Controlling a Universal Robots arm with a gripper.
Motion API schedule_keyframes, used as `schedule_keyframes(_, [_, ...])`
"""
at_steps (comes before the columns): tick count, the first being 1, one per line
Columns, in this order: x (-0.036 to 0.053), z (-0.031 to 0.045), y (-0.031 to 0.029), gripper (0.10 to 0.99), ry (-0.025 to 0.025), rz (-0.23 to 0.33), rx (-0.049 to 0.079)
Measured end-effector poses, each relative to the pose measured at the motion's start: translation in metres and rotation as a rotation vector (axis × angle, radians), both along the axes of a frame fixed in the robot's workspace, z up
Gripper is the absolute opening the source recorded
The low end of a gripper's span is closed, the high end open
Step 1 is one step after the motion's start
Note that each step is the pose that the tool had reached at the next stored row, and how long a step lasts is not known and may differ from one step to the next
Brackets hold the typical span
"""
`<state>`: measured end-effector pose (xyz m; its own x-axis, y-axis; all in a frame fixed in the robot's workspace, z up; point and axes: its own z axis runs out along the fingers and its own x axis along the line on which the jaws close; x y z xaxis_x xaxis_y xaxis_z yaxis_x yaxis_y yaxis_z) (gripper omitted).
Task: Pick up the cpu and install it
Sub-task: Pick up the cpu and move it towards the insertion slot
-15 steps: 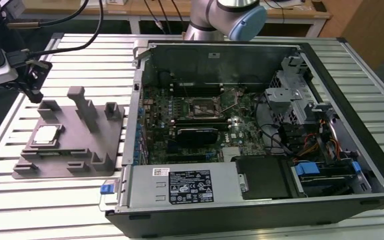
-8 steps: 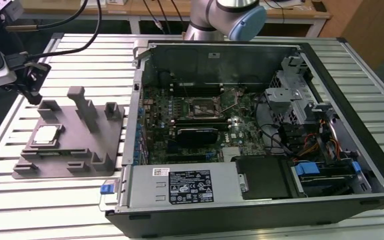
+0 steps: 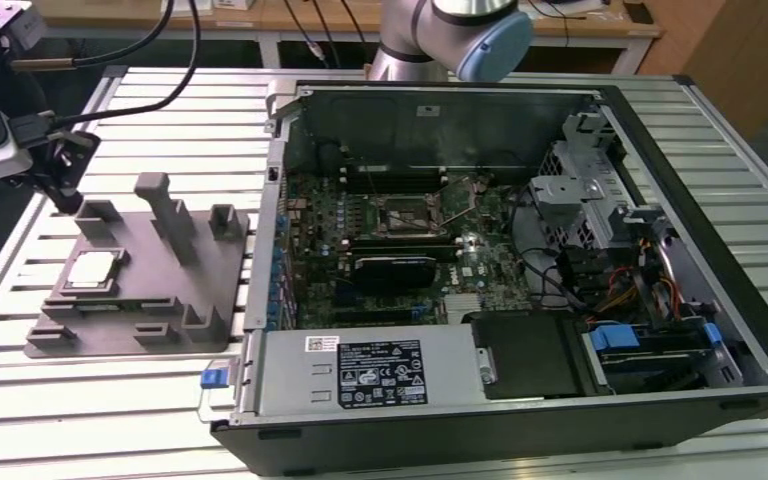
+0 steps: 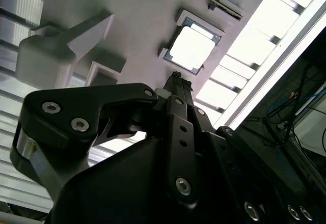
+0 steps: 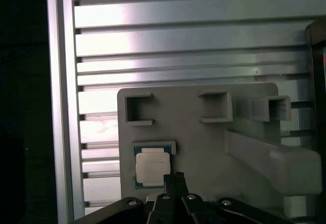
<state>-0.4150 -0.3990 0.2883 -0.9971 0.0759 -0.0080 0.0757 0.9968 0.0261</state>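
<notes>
Hovering over the grey holder tray (image 5: 204,132), the pincer (image 5: 177,175) has its fingertips drawn together, clenched on nothing. In the first wrist view the tips hang just beside one edge of the cpu (image 5: 152,166); whether they touch it I cannot tell.

The cpu lies flat, shiny top up, in a shallow framed recess of the tray. The recess likely keeps it square and in a known place for the pick. The tray's upright posts (image 3: 155,200) stand off to one side of the chip, leaving the space above it open for a descent.

The tray rests on the slatted metal worktop (image 3: 171,110), close beside the open computer case (image 3: 704,200) and on the exterior view's left of it. The case lies on its side with the panel off, so the motherboard faces upward. The socket (image 3: 408,210) sits well apart from the cpu, near the board's middle, and its frame seems raised. The pick is not yet made.
</notes>
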Motion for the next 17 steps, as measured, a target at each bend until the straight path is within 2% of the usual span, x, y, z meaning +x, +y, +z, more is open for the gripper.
schedule_keyframes(17, [-0.0072, -0.0154, 0.0000, 0.106, -0.0001, 0.000, 0.000])
